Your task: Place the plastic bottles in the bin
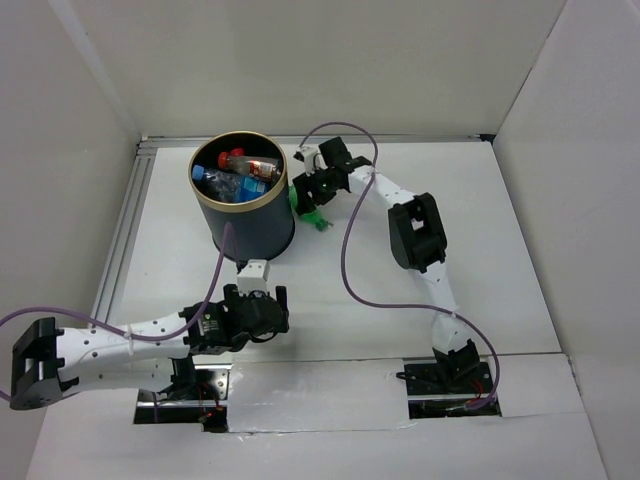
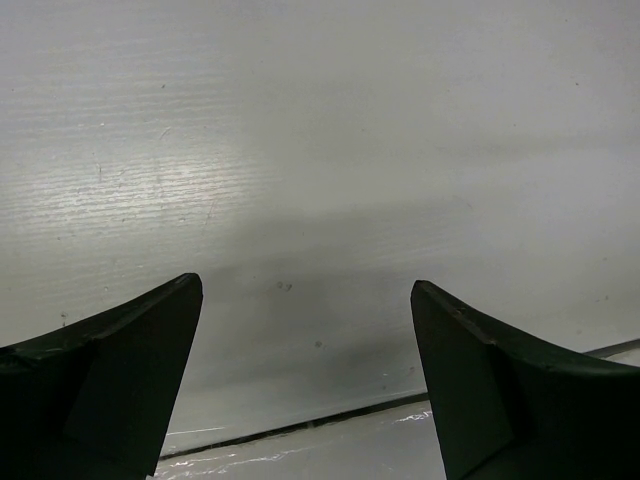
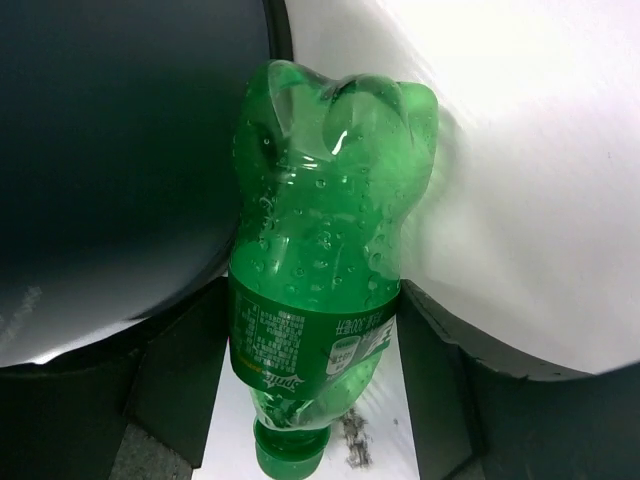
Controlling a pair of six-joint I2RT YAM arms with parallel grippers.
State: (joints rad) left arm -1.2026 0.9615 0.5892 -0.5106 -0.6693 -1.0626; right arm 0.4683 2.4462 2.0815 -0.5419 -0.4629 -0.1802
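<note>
Beside the bin (image 1: 255, 228), the right hand (image 3: 305, 335) straddles a green bottle (image 3: 320, 220), grip unclear; left hand (image 2: 305, 285) gapes open.

The bottle (image 3: 315, 270) is green, the bin (image 1: 250, 228) dark navy — tan-rimmed.

White table (image 1: 500, 260) is sitting boxed in on three sides: back wall (image 1: 330, 60), left wall (image 1: 60, 150) and right wall (image 1: 580, 150), all plain white. Aluminium rail (image 1: 125, 225) is running along the left and far edges. Light is sheening softly off the tabletop.
</note>
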